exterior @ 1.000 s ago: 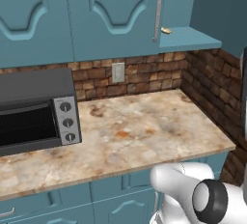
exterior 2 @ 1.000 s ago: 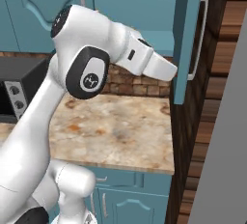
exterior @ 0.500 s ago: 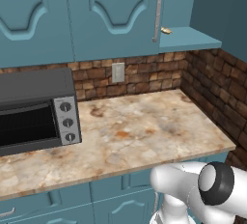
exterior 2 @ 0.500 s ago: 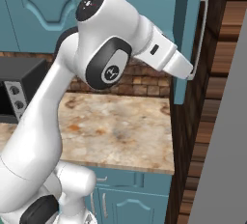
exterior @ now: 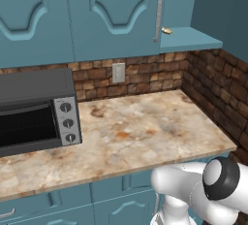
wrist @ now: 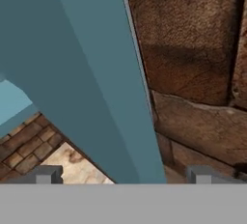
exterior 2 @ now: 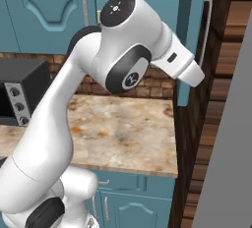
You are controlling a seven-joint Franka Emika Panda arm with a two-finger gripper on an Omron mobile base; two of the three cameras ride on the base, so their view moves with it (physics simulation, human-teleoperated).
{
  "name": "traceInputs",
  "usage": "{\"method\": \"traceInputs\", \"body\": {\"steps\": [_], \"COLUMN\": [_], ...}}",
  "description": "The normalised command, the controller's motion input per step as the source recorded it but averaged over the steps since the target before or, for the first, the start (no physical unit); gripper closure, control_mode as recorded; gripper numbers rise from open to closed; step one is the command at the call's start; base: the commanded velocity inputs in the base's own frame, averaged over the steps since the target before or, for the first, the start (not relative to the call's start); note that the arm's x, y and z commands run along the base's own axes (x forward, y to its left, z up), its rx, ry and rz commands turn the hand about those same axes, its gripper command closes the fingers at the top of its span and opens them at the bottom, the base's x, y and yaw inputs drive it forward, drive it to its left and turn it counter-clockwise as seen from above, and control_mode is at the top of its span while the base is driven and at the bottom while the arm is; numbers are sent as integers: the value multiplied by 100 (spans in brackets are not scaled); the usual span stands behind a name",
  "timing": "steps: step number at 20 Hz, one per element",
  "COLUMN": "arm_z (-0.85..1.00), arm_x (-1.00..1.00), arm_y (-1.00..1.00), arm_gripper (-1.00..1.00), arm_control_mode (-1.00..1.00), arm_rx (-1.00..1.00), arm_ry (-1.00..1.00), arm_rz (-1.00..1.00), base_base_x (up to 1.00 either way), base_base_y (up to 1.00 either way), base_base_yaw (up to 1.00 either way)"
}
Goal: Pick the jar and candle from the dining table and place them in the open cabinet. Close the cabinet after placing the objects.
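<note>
Cabinet (exterior: 193, 37) hangs on the wall above the right end of the worktop (exterior: 145, 132). Its right compartment stands open, and the candle (exterior: 166, 30) sits on the shelf just beside the long handle (exterior: 158, 13) of the shut door. Where the jar is cannot be told from here. With the candle in, the step in hand looks like closing the open door (exterior 2: 194, 6).

The jaws are spread as wide as they go and hold nothing. Their tips (wrist: 48, 174) sit close up to the door's flat face, one to each side of its edge.

To do this well, I would push with the side of a finger or the flat of the hand against the door's outer face, out near its free edge and away from the hinge. The push should follow the door's arc and not run straight. The brick side wall (wrist: 193, 73) is close behind, so the wrist has little room and should move slowly. Gripping the bar is not needed; a steady push until the door meets the frame should do.

The left base view gives the open shelf, the candle, the toaster oven (exterior: 34, 107) and the bare worktop. The right base view gives the arm reaching up to the door, seen edge-on, with its silver bar (exterior 2: 205, 25) on the far side. The hand view gives how near the door face (wrist: 96, 73) lies to the jaws.
</note>
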Motion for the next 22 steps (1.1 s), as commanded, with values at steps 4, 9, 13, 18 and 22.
{"method": "traceInputs", "body": {"steps": [4,9,13,18,22], "arm_z": [-2,-19,-23,-13,-4], "arm_x": [4,25,18,18,20], "arm_y": [0,-1,0,0,10], "arm_gripper": [-100,-100,-100,-100,100], "arm_control_mode": [-100,-100,-100,-100,-100], "arm_rx": [2,2,2,2,2], "arm_ry": [-3,-6,-7,-3,-2], "arm_rz": [3,5,5,4,5], "base_base_x": [0,0,0,0,0], "base_base_y": [0,0,0,0,0], "base_base_yaw": [0,0,0,0,0]}}
